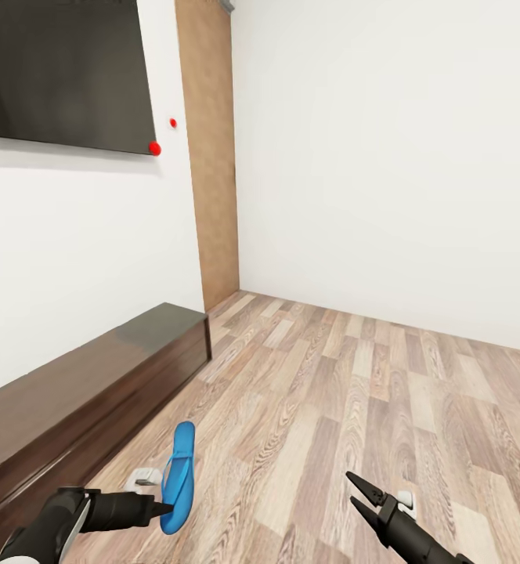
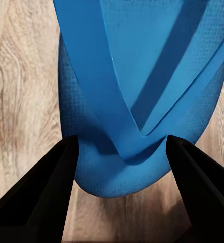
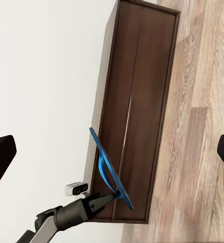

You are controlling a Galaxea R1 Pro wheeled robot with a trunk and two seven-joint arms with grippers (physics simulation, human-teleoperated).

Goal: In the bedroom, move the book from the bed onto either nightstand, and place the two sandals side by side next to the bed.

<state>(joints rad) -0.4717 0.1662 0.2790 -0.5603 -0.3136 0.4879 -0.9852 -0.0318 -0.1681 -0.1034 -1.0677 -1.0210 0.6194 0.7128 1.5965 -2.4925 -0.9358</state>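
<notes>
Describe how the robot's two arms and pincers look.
Both arms are dark grey to black tubes; the left arm has a white section near the elbow. The left pincer and right pincer end in black, pointed, wedge-shaped fingers. No cables or markings show.

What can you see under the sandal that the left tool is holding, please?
Wood-plank floor lies beneath the sandal, which hangs in the left tool beside the bench. The sandal's sole hides the floor directly below it.

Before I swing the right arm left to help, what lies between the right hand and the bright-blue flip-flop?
In the head view, only bare wood-plank floor lies between the right hand and the bright-blue flip-flop, gripped by the left hand.
</notes>
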